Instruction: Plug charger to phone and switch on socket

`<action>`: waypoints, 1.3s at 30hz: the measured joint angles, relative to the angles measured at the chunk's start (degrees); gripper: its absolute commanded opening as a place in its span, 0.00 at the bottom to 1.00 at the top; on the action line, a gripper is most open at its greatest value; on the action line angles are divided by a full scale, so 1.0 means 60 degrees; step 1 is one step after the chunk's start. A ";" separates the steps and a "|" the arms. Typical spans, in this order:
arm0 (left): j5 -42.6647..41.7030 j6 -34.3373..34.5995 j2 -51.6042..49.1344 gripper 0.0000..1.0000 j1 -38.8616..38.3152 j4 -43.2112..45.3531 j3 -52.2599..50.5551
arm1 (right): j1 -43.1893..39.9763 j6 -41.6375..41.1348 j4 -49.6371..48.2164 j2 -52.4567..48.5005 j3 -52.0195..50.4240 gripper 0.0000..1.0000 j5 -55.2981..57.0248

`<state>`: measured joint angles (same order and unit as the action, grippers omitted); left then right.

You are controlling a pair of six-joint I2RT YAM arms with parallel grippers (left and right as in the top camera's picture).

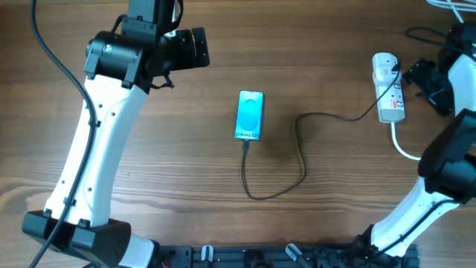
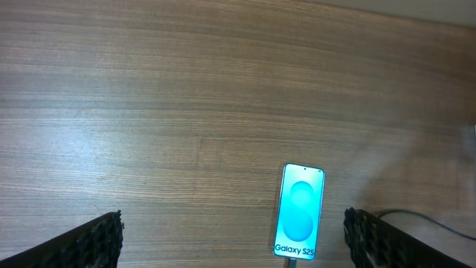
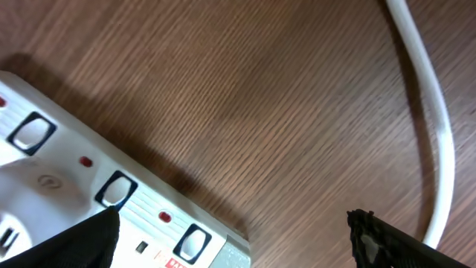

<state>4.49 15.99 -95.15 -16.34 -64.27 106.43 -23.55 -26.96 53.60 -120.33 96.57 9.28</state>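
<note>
The phone (image 1: 250, 115) lies mid-table with its turquoise screen up; it also shows in the left wrist view (image 2: 300, 211). The thin black charger cable (image 1: 301, 160) runs from the phone's near end, loops, and goes right to the white socket strip (image 1: 389, 87). The connector sits at the phone's bottom edge (image 2: 293, 262). My left gripper (image 2: 232, 234) is open and empty, high above the table left of the phone. My right gripper (image 3: 230, 242) is open, close over the socket (image 3: 97, 197), one finger over its switches and red marks.
A thick white cable (image 1: 401, 145) leaves the socket's near end and curves right; it shows in the right wrist view (image 3: 435, 126). Black robot cables hang at the far right (image 1: 428, 33). The left arm's white body (image 1: 93, 141) spans the table's left side.
</note>
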 measured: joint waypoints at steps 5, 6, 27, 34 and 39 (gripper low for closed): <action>0.0000 0.0000 0.0000 1.00 0.0000 0.0000 0.0000 | -0.0040 0.0000 -0.0262 -0.0437 0.0000 1.00 -0.0197; 0.0000 0.0000 0.0000 1.00 0.0000 0.0000 0.0000 | -0.0040 0.0000 -0.0331 -0.0481 0.0000 1.00 -0.0295; 0.0000 0.0000 0.0000 1.00 0.0000 0.0000 0.0000 | -0.0040 0.0051 -0.0885 -0.0590 0.0000 1.00 -0.0754; 0.0000 0.0000 0.0000 1.00 0.0000 0.0000 0.0000 | -0.0047 0.0117 -0.0922 -0.0590 0.0000 1.00 -0.0867; 0.0000 0.0000 0.0000 1.00 0.0000 0.0000 0.0000 | -0.0131 0.0117 -0.0936 -0.0987 0.0011 1.00 -0.0900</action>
<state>4.49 15.99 -95.15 -16.34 -64.27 106.43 -24.34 -26.26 47.99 -126.26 96.64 3.88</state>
